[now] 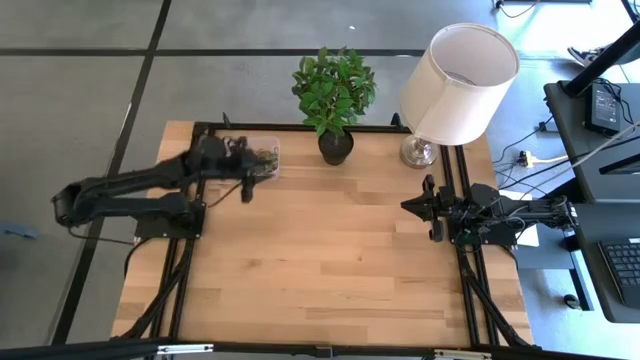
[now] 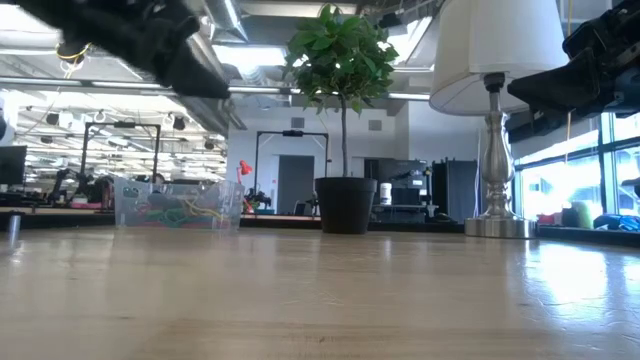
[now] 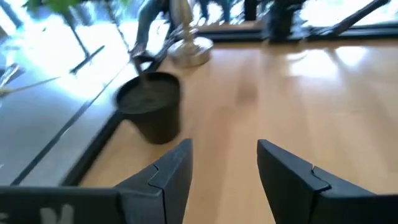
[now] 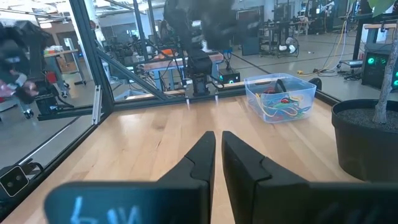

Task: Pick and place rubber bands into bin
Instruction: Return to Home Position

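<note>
The clear plastic bin (image 1: pixel 262 157) sits on the table near its far left corner, holding a tangle of coloured rubber bands (image 2: pixel 178 212); it also shows in the right wrist view (image 4: pixel 281 98). My left gripper (image 1: pixel 246 190) hovers above the table beside the bin's near side, open and empty (image 3: pixel 224 163). My right gripper (image 1: pixel 412 206) waits at the table's right edge, fingers shut (image 4: pixel 218 144), holding nothing.
A black plant pot (image 1: pixel 336 146) with a green plant stands at the far edge, right of the bin. A lamp with a white shade (image 1: pixel 455 75) stands at the far right corner. The table's middle and near part are bare wood.
</note>
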{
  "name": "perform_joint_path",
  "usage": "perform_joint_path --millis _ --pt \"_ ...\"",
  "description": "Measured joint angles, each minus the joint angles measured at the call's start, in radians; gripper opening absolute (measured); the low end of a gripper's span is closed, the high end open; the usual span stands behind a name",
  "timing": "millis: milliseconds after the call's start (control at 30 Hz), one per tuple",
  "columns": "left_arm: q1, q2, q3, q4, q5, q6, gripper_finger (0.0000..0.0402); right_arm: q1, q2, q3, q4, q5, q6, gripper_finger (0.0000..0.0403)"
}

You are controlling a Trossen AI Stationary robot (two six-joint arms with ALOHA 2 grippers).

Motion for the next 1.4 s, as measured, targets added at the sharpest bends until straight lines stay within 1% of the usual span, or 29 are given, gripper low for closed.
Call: perform_joint_path --millis 167,267,367,467,667,900,1167,1300,1400 --pt "-0.094 -0.145 -0.23 0.232 0.001 -0.067 0.0171 0.0 0.0 0.0 0.0 0.0 -0.001 0.0034" --pt "-0.139 -0.231 -0.344 0.346 0.036 -0.067 0.0169 0.0 0.0 0.0 0.0 0.0 -0.001 0.0034" --pt "-0.163 -0.309 -0.429 0.417 0.085 -0.084 0.0169 0.0 0.0 0.0 0.0 0.0 0.0 0.0034" --pt "-0.176 -0.38 -0.482 0.437 0.089 -0.142 0.0169 0.0 0.0 0.0 0.0 0.0 -0.001 0.0034" --pt "-0.217 -0.465 -0.531 0.431 0.082 -0.183 0.0169 0.0 0.0 0.0 0.0 0.0 -0.001 0.0034" --pt "-0.284 -0.504 -0.534 0.361 0.076 -0.208 0.0169 0.0 0.0 0.0 0.0 0.0 0.0 0.0034" --pt "-0.338 -0.555 -0.534 0.362 -0.008 -0.207 0.0169 0.0 0.0 0.0 0.0 0.0 -0.001 0.0034" --pt "-0.349 -0.596 -0.534 0.361 -0.021 -0.191 0.0169 0.0 0.0 0.0 0.0 0.0 0.0 0.0034" --pt "-0.351 -0.627 -0.534 0.339 -0.057 -0.192 0.0169 0.0 0.0 0.0 0.0 0.0 -0.001 0.0034"
